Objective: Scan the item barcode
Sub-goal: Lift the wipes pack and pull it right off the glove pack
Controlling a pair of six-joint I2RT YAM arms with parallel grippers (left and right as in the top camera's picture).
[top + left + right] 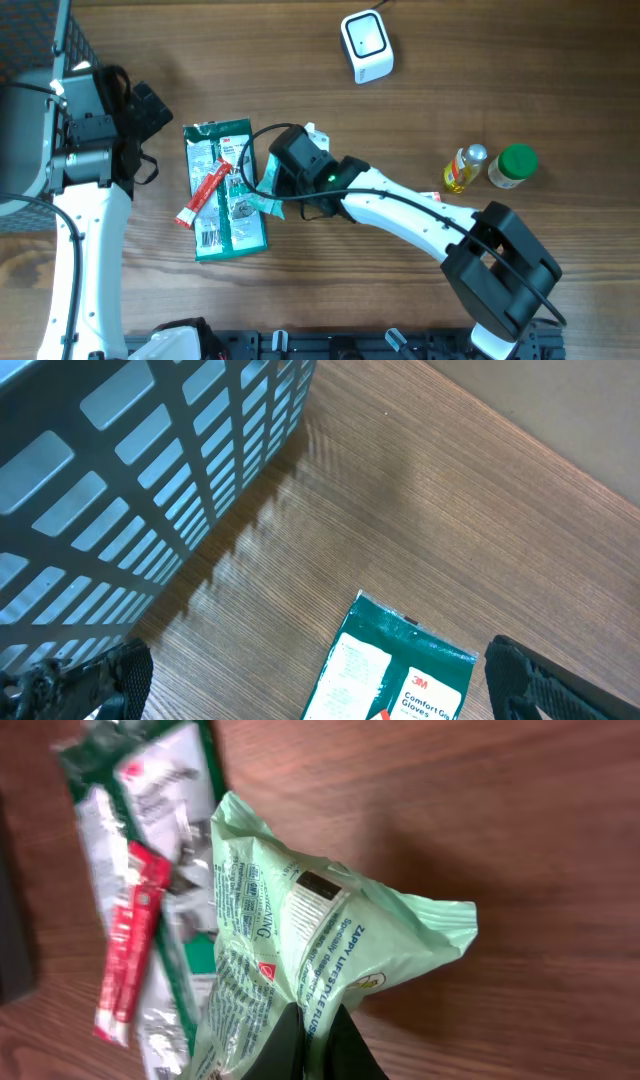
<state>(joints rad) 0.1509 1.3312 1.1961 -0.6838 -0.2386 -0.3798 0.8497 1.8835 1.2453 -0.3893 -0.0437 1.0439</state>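
A pale green plastic packet (300,935) with printed text hangs pinched in my right gripper (315,1042), which is shut on its lower fold. A small dark patch (318,885) shows on the packet's face. In the overhead view the right gripper (262,187) holds the packet (264,205) over the right edge of a dark green gloves pack (228,170). The white scanner (366,46) stands at the back of the table. My left gripper (148,135) is wide open, left of the gloves pack (400,670), with nothing between its fingers (95,680).
A red sachet (205,192) lies on the gloves pack. A grey slatted basket (150,460) stands at the far left. A yellow bottle (463,168) and a green-lidded jar (514,165) stand at the right.
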